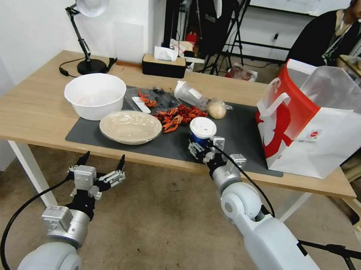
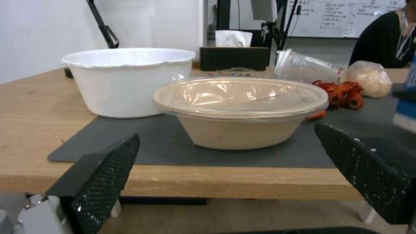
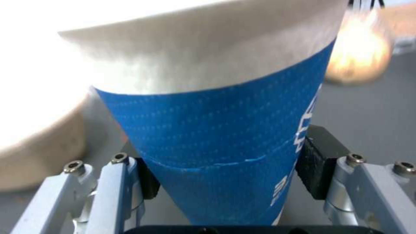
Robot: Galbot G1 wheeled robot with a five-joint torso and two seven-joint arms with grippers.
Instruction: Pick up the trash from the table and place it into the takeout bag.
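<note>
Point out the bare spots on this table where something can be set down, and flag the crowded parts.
Free: the bare wood of the table left of the white bowl, and the dark mat between the blue paper cup and the takeout bag. Crowded: mid-mat, where beige bowl, crayfish shells, clear plastic cup and wrapped bun cluster.

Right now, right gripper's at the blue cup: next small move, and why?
Probably keep lifting the cup straight up. The right gripper has its pads against both sides of the cup's lower body, which is already coming up off the mat, so the grasp looks made. The bag stands open to the right. The left gripper waits open below the table edge.
</note>
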